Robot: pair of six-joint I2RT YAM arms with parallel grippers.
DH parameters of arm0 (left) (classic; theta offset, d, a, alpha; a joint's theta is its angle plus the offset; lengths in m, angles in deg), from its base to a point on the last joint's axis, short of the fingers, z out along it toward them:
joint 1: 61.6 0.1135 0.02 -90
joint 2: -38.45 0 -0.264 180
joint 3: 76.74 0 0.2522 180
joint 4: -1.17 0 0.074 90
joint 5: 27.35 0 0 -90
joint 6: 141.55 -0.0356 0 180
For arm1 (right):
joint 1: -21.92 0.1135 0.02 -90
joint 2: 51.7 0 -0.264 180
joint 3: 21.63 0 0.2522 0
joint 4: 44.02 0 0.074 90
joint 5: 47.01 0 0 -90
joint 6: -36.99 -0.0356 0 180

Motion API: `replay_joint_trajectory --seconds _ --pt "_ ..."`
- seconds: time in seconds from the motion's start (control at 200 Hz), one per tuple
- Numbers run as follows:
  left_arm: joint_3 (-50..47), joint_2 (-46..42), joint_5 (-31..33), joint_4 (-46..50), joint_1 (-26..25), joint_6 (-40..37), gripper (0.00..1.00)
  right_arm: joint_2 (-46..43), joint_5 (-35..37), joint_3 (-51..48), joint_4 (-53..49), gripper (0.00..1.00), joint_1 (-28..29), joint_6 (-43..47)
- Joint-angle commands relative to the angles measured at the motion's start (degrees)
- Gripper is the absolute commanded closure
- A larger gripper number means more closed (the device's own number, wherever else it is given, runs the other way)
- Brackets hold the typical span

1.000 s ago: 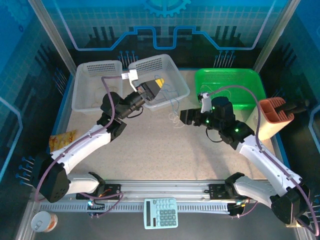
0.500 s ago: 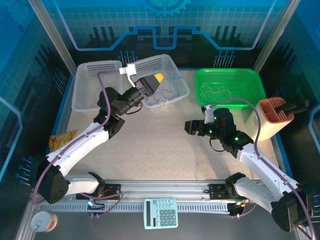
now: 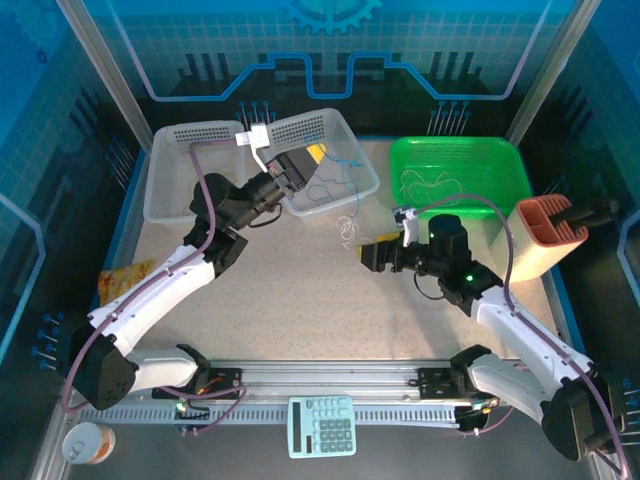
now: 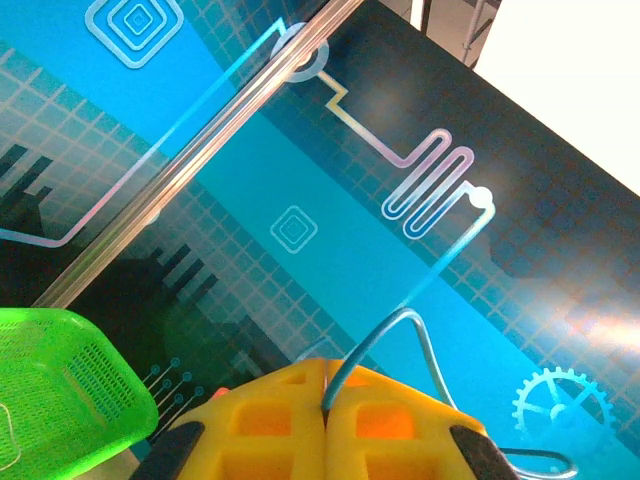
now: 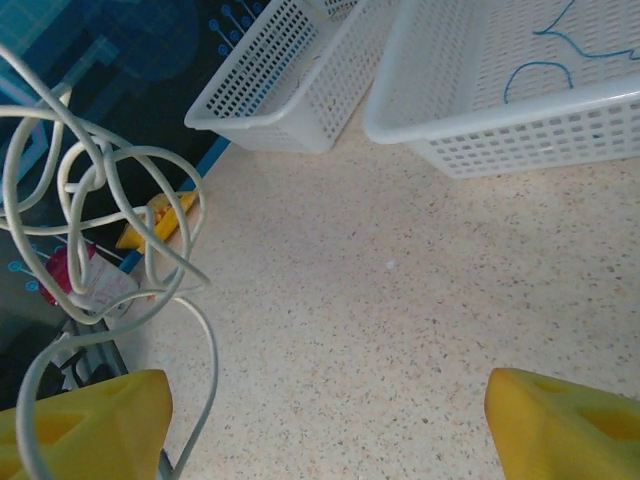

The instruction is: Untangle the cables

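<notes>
My left gripper (image 3: 312,162) hovers over the right white basket (image 3: 362,158), raised and tilted up. Its yellow jaws are shut on a blue-grey cable (image 4: 354,354), which trails down into that basket (image 3: 336,166). A whitish cable tangle (image 3: 348,227) lies at the basket's front edge, just ahead of my right gripper (image 3: 368,258). In the right wrist view that tangle (image 5: 100,200) hangs at the left, one strand running past the left finger (image 5: 85,430). My right gripper (image 5: 325,430) stands wide open over bare table. A tan-yellow cable (image 3: 425,183) rests in the green basket (image 3: 505,160).
A second white basket (image 3: 195,170) stands at the back left. An orange-brown holder (image 3: 548,235) is at the right edge, a snack packet (image 3: 125,280) at the left. A calculator (image 3: 322,425) and a can (image 3: 85,443) sit beyond the front rail.
My right gripper has opened wider, pulled back, then shifted left toward the whitish tangle. The left gripper has risen slightly, still holding the blue-grey cable.
</notes>
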Motion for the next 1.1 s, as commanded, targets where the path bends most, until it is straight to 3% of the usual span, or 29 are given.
replay_joint_trajectory --seconds 0.0,0.495,0.58,0.725,0.9,1.095 --pt "1.9 -1.1 -1.0 -2.7 0.2 1.3 1.00 2.9 -3.5 3.5 4.8 0.19 -0.5 0.8" --pt "1.9 -0.8 -0.6 -2.8 0.1 1.5 1.00 9.9 -6.1 8.2 8.3 0.27 0.7 -0.8" --pt "2.0 -0.4 -0.5 -2.9 0.1 1.5 1.00 10.7 -6.6 8.1 8.4 0.46 1.0 -0.8" --pt "3.0 0.2 0.2 -1.5 0.2 -0.7 1.00 10.6 -7.3 5.3 9.3 1.00 1.3 -1.2" --pt "7.3 2.4 0.6 3.0 2.1 -5.5 1.00 7.0 -4.9 -1.4 9.7 1.00 1.3 -2.2" --pt "13.6 8.3 1.1 5.8 8.0 -6.6 1.00 2.1 -1.2 -8.4 6.3 1.00 1.3 -2.1"
